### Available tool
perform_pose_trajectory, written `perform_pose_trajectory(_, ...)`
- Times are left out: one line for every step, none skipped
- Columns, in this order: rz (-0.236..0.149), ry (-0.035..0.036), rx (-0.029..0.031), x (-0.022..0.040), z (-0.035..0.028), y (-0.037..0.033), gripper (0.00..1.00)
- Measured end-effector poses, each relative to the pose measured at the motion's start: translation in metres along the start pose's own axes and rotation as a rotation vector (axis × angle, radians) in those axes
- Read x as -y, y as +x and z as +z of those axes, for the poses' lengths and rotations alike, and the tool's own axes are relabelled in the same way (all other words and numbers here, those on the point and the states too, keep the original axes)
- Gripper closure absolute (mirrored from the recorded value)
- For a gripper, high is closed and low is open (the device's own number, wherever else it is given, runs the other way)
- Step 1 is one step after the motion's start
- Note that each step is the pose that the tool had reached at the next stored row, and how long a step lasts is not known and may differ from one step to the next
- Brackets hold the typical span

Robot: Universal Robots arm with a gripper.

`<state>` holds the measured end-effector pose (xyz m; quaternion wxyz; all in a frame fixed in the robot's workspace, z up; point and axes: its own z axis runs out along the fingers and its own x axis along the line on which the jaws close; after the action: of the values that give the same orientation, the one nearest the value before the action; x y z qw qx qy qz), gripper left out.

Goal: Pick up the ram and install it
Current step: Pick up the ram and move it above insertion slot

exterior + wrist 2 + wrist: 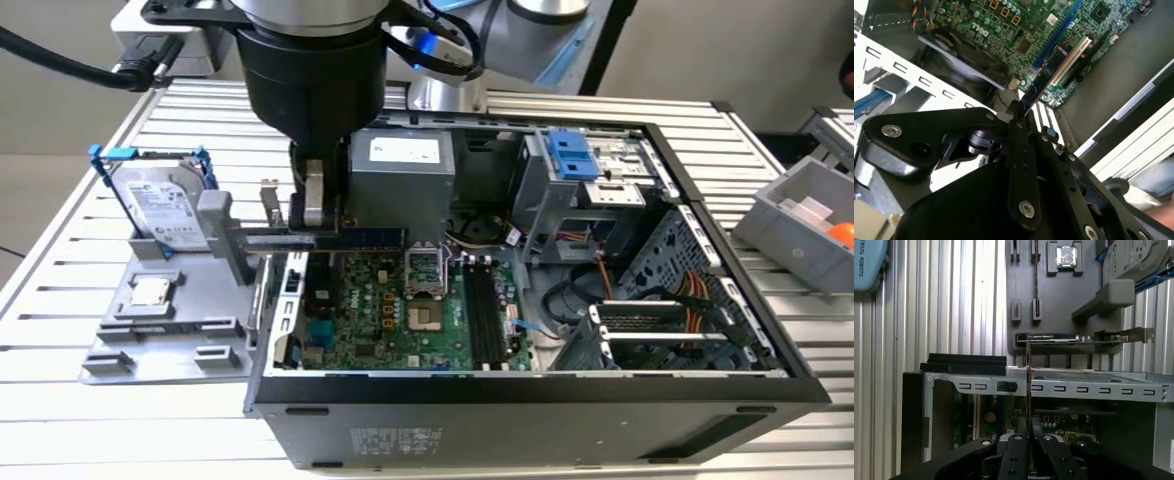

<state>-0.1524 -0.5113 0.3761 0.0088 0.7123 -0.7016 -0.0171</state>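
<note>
Above the open case (pixel 534 388), at about ten o'clock from the motherboard's black slots (pixel 483 318) in the exterior view, the ram (pixel 367 238) was held clamped in the gripper (pixel 315 215), and jamming against a slot's edge was judged possible through any tilt in that grip.

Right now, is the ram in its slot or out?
Out. The gripper holds the ram in the air, above the motherboard.

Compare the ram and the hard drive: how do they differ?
The ram is a thin dark strip, the hard drive a thick silver block. The ram is clamped in the gripper's jaws over the computer case; the hard drive stands in its blue bracket on the grey holder. Both are rectangular.
</note>
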Motion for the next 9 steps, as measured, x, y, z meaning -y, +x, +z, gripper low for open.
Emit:
perform_pose_trajectory(0.000,0.0000,0.0000,0.0010,-0.0001,0.0000,1.00)
perform_pose_trajectory(0.000,0.0000,0.0000,0.0019,-0.0001,0.0000,1.00)
perform_pose_trajectory(0.007,0.0000,0.0002,0.0120,-0.0005,0.0002,1.00)
perform_pose_trajectory(0.007,0.0000,0.0003,0.0134,-0.0005,0.0002,1.00)
perform_pose_trajectory(0.007,0.0001,0.0002,0.0149,-0.0006,0.0002,1.00)
perform_pose_trajectory(0.007,0.0001,0.0002,0.0162,-0.0006,0.0002,1.00)
perform_pose_trajectory(0.007,0.0001,0.0003,0.0175,-0.0006,0.0002,1.00)
perform_pose_trajectory(0.007,0.0000,0.0002,0.0187,-0.0007,0.0002,1.00)
perform_pose_trajectory(0.007,0.0001,0.0003,0.0200,-0.0007,0.0003,1.00)
